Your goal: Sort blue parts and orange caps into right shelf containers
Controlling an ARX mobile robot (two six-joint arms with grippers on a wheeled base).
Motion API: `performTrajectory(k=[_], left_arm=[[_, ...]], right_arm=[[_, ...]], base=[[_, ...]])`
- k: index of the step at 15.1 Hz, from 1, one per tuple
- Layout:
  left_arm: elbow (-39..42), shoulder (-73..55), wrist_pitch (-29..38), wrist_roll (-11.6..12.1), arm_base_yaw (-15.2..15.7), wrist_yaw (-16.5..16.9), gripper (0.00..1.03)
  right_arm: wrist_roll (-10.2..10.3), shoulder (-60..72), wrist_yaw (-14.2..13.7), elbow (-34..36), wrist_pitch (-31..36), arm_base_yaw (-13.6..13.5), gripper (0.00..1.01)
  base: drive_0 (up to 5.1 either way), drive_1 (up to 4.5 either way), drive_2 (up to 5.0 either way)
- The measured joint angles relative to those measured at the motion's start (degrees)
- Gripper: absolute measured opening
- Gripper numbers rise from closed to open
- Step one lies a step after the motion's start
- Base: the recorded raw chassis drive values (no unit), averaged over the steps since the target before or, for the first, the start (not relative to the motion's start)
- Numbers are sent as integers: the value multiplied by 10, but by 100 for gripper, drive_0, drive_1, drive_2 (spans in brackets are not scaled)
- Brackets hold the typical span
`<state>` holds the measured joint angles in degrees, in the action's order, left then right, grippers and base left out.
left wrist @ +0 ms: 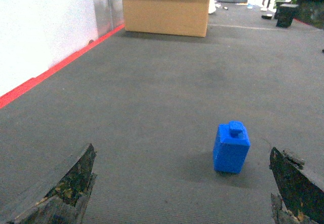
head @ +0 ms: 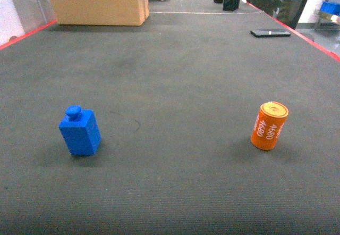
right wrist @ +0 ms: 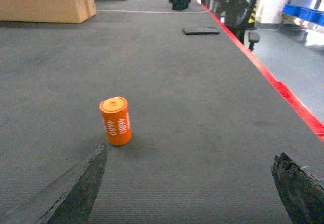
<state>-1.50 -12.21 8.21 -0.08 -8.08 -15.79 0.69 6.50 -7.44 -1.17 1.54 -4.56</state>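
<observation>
workshop, cardboard box (head: 98, 1), red-edged mat (head: 175, 70)

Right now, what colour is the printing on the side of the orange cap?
White digits on the orange cap, clearest in the right wrist view.

- Mat (head: 175, 75): dark grey, matt, fine ribbed weave like rubber or carpet; fills most of every frame.
- Blue part (head: 79, 131): saturated blue plastic, smooth, low sheen.
- Orange cap (head: 269, 125): orange plastic, smooth, slight gloss, white printed digits on side.
- Box (head: 98, 1), top left of head view: plain brown corrugated cardboard, matt.
- Left fingers (left wrist: 71, 188): black pads, worn and crumbly, rough with brownish flecks.
- Right fingers (right wrist: 76, 188): same black pad, rough frayed edges.
- Edge strip (right wrist: 273, 82): red, smooth, painted or tape, cannot tell which.
</observation>
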Motion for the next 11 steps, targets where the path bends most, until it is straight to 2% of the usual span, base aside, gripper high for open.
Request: performTrajectory(k=[1,2,3,4,5,6,7,9,11], left_arm=[[-11,-128,113,3,-18,-30,98],[-30,-256,224,2,-9,-26,98],[-67,-382,324,3,-6,-6,98],[-115,-493,403,2,-11,12,98],[-164,-592,447,1,-21,19,98],[-206,-678,458,1,-34,26,98],[-239,-756,469,-2,-42,28,98],[-296,-862,476,-26,-45,30,98],[-331,-914,474,-41,-45,34,98]], right_arm=[[4,103,-34,-5,88,-38,98],[9,207,-34,-15,189,-50,98],[17,322,-31,-40,292,-52,98],[24,438,-27,-81,386,-61,98],[26,548,-24,-129,457,-76,98],[28,661,-21,-175,504,-87,98],[31,749,-23,-210,522,-94,98],[36,869,-32,-265,532,-107,98],[45,944,-33,-306,538,-108,98]], base=[[0,0,0],[0,0,0],[0,0,0],[0,0,0],[0,0,0],[0,0,0],[0,0,0],[0,0,0],[0,0,0]])
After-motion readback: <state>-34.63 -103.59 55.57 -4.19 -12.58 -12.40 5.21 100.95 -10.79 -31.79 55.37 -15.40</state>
